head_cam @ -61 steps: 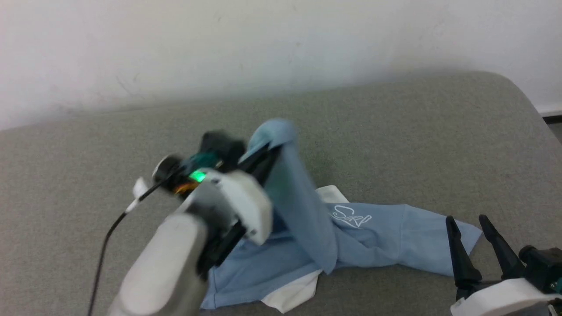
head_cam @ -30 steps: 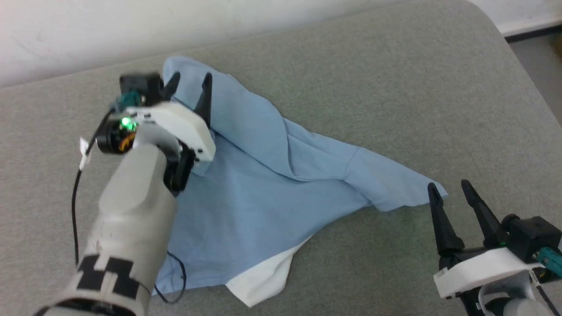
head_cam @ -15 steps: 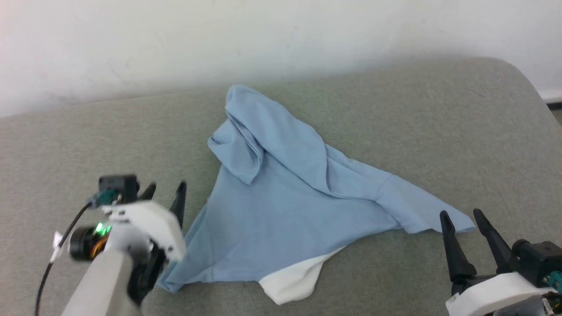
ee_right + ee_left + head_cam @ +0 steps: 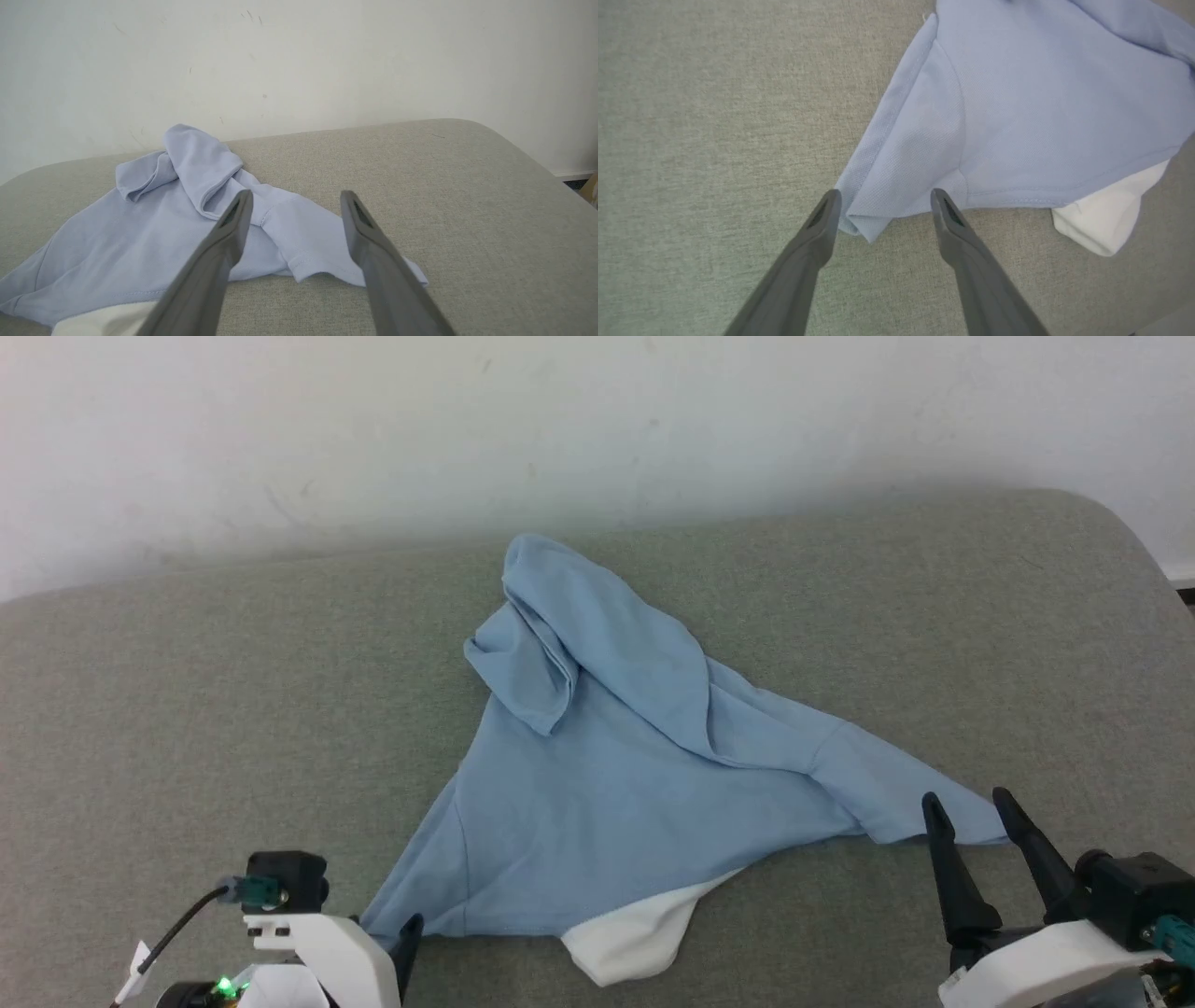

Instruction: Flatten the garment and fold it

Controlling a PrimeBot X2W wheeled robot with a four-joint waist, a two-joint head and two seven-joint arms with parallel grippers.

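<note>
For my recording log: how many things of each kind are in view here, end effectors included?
Garments: 1, the garment
End effectors: 2, left end effector and right end effector
Surfaces: 1, the grey surface
Total: 4

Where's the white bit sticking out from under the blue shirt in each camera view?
Head view: the white patch sits at bottom centre, under the garment's near edge.
Left wrist view: the white patch is at the right, just below the middle.
Right wrist view: the white patch is in the bottom left corner.
Shared landmark: the stitched blue hem bordering it.
</note>
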